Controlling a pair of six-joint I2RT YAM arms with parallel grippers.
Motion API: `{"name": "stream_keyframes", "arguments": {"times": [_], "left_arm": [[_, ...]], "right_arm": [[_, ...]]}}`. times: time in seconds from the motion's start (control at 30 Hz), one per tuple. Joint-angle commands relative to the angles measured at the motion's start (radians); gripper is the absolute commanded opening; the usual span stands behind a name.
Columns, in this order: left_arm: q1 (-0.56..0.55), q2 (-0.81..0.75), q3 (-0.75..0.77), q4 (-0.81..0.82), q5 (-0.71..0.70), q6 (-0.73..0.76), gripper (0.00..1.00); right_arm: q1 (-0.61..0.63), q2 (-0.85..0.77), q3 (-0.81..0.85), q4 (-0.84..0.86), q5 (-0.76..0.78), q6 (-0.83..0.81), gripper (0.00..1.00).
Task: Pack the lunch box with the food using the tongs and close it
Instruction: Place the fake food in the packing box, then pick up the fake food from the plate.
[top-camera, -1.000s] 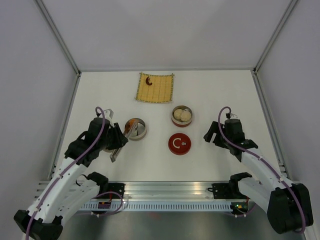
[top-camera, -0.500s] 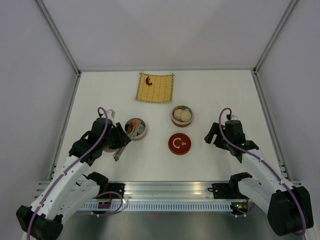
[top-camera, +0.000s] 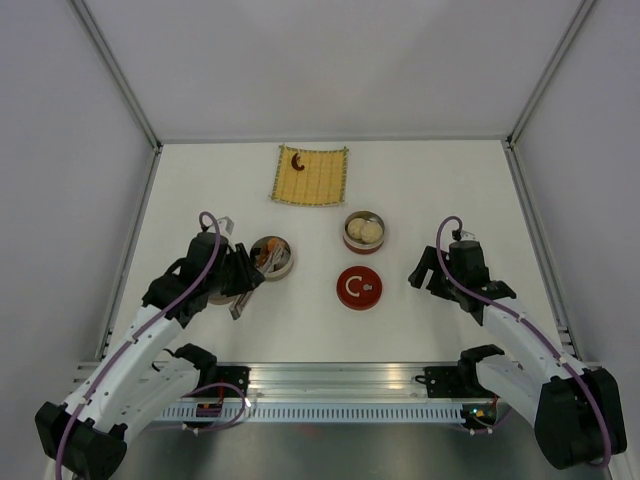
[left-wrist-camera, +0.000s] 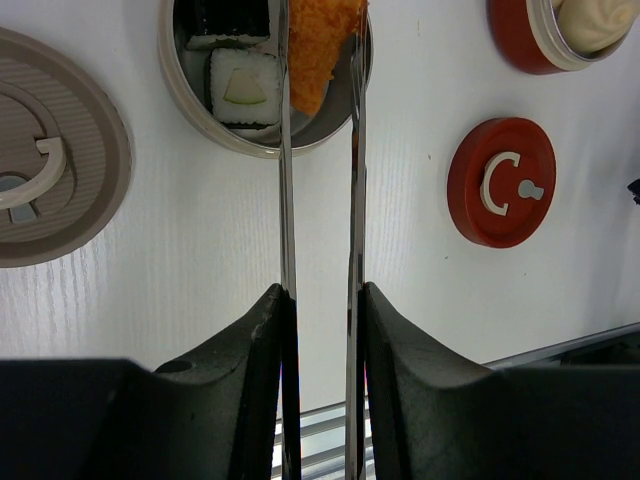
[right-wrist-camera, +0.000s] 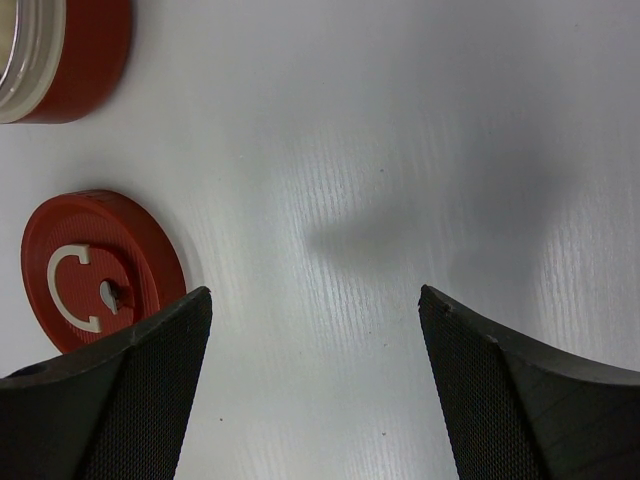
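My left gripper (left-wrist-camera: 320, 300) (top-camera: 238, 280) is shut on the slim silver tongs (left-wrist-camera: 287, 200). The tong tips pinch an orange piece (left-wrist-camera: 318, 50) (top-camera: 262, 257) over the silver lunch box tin (left-wrist-camera: 200, 120) (top-camera: 285, 268). Two black-wrapped white rolls (left-wrist-camera: 245, 85) lie inside that tin. A red tin (top-camera: 363, 246) (left-wrist-camera: 520, 50) holds round white buns (top-camera: 364, 230). A dark red-brown piece (top-camera: 297, 160) rests on the yellow mat (top-camera: 320, 180). My right gripper (right-wrist-camera: 315, 300) (top-camera: 425, 268) stands open over bare table, holding nothing.
A red lid (top-camera: 359, 288) (right-wrist-camera: 100, 270) (left-wrist-camera: 500, 180) with a white handle lies flat between the arms. A grey lid (left-wrist-camera: 50, 200) lies left of the silver tin, mostly under my left arm in the top view. White walls enclose the table.
My left gripper has edged right and away toward the silver tin, carrying the tongs and the orange piece. The right arm has barely shifted.
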Motion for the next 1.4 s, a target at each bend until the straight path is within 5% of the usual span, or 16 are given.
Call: {"name": "stream_keyframes", "arguments": {"times": [0.0, 0.33, 0.73, 1.13, 1.37], "left_arm": [[-0.001, -0.008, 0.019, 0.060, 0.028, -0.009, 0.32], [-0.001, -0.025, 0.063, 0.034, -0.009, 0.015, 0.56], [-0.001, 0.020, 0.161, 0.026, -0.101, 0.069, 0.59], [0.000, 0.532, 0.452, 0.255, -0.117, 0.181, 0.61], [0.009, 0.892, 0.814, 0.272, -0.189, 0.244, 0.59]], "right_arm": [[-0.002, 0.007, -0.004, 0.027, 0.011, 0.007, 0.90], [-0.002, -0.003, -0.006, 0.022, 0.013, 0.007, 0.90], [-0.002, -0.005, -0.009, 0.025, 0.013, 0.007, 0.90], [-0.003, 0.040, -0.003, 0.060, 0.002, 0.006, 0.91], [-0.002, 0.121, 0.020, 0.120, -0.024, 0.010, 0.91]]}}
